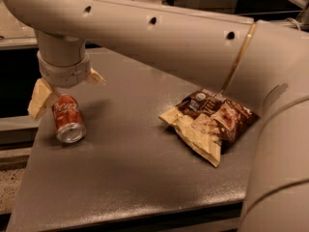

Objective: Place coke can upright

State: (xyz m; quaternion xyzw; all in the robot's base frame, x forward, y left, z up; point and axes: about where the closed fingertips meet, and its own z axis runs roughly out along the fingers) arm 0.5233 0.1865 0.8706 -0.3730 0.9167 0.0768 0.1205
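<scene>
The coke can (68, 119), its white script barely legible, lies sideways on the grey table (130, 178); the gripper (67, 94) hangs spread over it.

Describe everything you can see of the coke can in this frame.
The coke can is a small red metal can with white cursive lettering and a silver end facing the camera. It lies on its side on the grey table, near the edge at the picture's left. The gripper hangs open over its far end, one finger close beside the can; contact cannot be confirmed.
</scene>
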